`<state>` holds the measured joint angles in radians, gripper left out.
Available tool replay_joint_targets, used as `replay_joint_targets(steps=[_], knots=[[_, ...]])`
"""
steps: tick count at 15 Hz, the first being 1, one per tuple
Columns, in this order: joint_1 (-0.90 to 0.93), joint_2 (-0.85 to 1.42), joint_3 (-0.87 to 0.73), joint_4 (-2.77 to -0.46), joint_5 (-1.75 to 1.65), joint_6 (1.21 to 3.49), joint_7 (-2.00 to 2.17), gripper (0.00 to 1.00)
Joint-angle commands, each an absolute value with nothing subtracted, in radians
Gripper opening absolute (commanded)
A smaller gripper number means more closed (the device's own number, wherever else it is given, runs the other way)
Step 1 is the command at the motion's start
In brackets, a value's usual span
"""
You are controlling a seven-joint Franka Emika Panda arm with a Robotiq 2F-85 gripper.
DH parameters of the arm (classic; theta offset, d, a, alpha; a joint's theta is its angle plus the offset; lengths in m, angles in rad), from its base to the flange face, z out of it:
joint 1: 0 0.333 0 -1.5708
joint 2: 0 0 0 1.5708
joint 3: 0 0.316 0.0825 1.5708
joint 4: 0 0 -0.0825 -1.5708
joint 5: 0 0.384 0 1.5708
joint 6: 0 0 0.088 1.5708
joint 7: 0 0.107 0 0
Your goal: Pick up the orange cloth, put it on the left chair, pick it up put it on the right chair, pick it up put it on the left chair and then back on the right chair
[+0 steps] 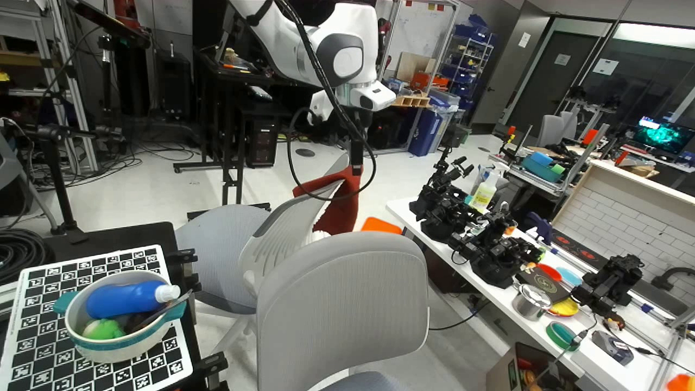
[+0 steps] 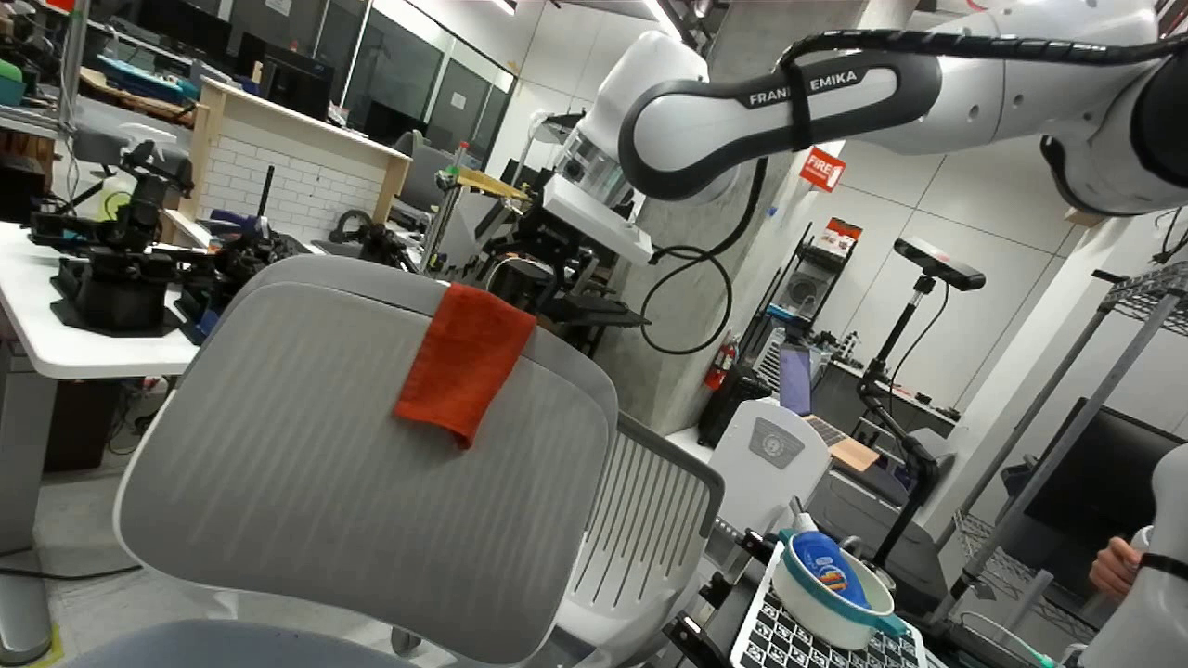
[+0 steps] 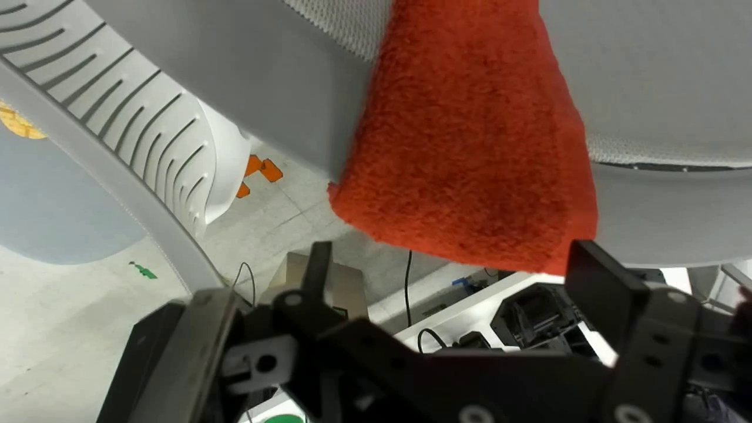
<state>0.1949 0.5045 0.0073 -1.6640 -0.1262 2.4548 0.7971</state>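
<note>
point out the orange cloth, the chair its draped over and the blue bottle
Orange cloth (image 2: pixel 467 362), in an exterior view: the hanging flap.
Chair (image 2: pixel 339 464), in an exterior view: the backrest.
Blue bottle (image 1: pixel 125 300), in an exterior view: its body.

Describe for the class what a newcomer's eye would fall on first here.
Probably the orange cloth, draped over the backrest of a grey chair. Next, likely the white robot arm across the upper right of an exterior view, then the blue bottle lying in the pot on the checkered board.
</note>
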Motion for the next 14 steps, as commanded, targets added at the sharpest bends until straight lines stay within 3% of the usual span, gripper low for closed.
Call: replay_joint_targets(steps=[1, 3, 4, 14], knots=[[0.207, 0.572, -0.002, -1.594, -0.092, 2.44, 0.776, 1.0], [0.209, 0.598, -0.003, -1.578, -0.091, 2.438, 0.776, 1.0], [0.209, 0.609, -0.003, -1.57, -0.088, 2.436, 0.774, 0.8], [0.213, 0.564, -0.007, -1.519, -0.08, 2.415, 0.749, 0.06]])
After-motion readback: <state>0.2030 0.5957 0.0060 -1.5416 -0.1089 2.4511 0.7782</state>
